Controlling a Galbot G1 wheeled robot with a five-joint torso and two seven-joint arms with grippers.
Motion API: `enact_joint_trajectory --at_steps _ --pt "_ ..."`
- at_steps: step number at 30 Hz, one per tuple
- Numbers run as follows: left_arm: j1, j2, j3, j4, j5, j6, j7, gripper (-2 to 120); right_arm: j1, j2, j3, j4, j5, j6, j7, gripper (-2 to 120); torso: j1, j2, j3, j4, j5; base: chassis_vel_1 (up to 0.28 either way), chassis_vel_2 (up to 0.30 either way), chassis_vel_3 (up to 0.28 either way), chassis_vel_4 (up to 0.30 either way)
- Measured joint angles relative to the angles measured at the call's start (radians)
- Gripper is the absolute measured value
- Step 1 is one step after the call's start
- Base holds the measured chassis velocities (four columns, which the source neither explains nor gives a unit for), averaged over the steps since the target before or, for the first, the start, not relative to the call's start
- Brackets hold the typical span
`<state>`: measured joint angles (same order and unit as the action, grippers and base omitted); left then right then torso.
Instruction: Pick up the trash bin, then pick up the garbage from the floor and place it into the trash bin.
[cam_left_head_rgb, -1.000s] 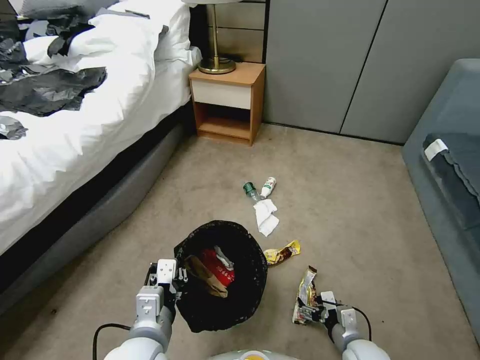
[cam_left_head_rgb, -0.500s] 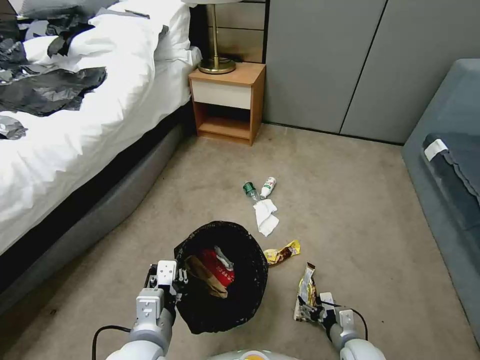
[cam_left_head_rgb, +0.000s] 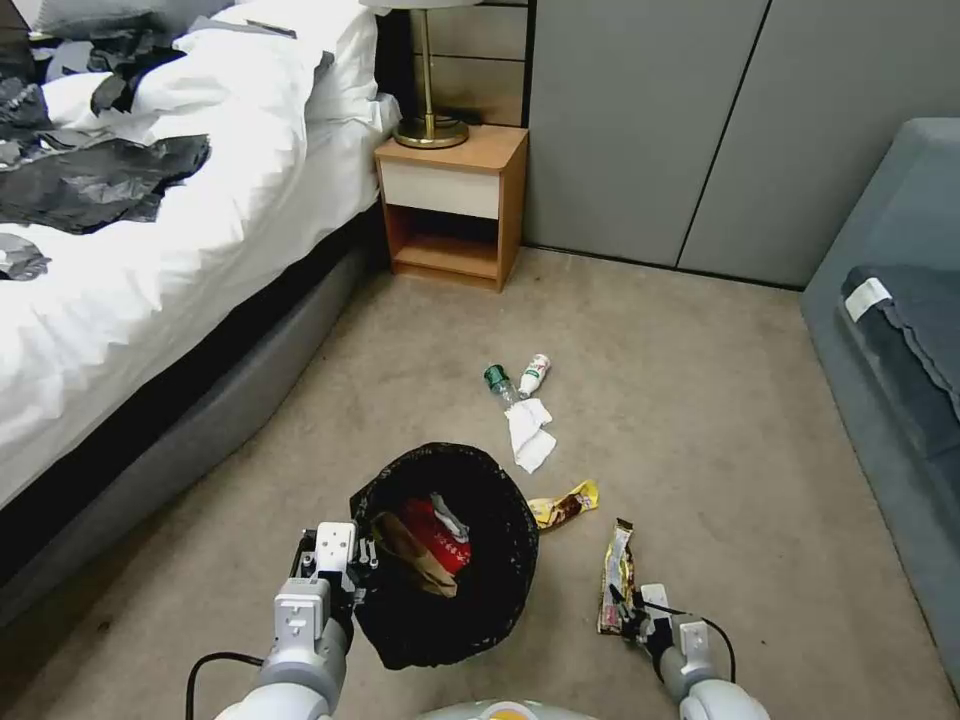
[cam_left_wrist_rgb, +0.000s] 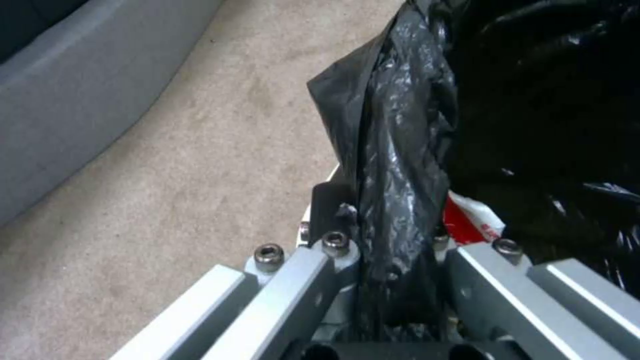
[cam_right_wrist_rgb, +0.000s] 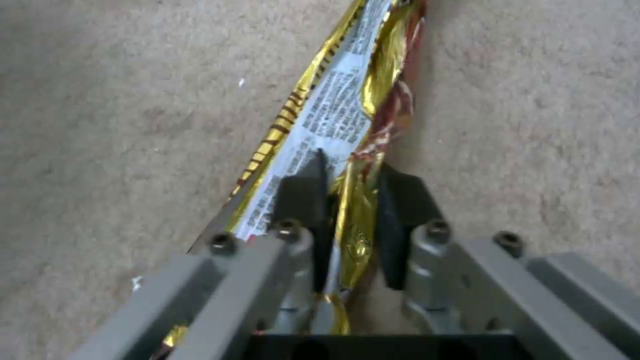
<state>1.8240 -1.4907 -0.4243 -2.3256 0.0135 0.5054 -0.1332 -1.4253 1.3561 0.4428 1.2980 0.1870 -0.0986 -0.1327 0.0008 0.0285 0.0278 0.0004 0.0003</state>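
Low at our right, our right claw (cam_left_head_rgb: 632, 613) pinches a gold snack wrapper (cam_left_head_rgb: 615, 577) just above the carpet (cam_left_head_rgb: 720, 440). Our left claw (cam_left_head_rgb: 345, 568) clamps the black-lined trash bin (cam_left_head_rgb: 445, 550) rim, bin held by that arm alone.

We saw the room evenly and softly lit, with no hard shadows on the carpet (cam_left_head_rgb: 700, 400) and only a dim band under the bed (cam_left_head_rgb: 150, 250). Both wrist views were soft: the black bag (cam_left_wrist_rgb: 400, 150) showed small glints of glare, and the gold wrapper (cam_right_wrist_rgb: 347, 115) shone while the finger frames nearest the lens blurred.
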Motion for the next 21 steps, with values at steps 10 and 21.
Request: enact_joint_trajectory --at_steps 10,21 --pt "-0.004 0.0 0.006 0.007 0.0 0.0 0.0 1 -0.014 -0.004 0.0 0.048 0.001 0.022 0.006 0 0.0 0.0 0.0 -0.0002 -0.0001 0.0 0.0 0.0 0.0" --pt "-0.005 0.001 0.01 0.008 -0.002 0.0 0.0 1 -0.073 -0.008 0.001 0.228 0.02 0.177 0.011 0 0.0 0.0 0.0 -0.0005 -0.0002 0.0 0.0 0.0 0.0"
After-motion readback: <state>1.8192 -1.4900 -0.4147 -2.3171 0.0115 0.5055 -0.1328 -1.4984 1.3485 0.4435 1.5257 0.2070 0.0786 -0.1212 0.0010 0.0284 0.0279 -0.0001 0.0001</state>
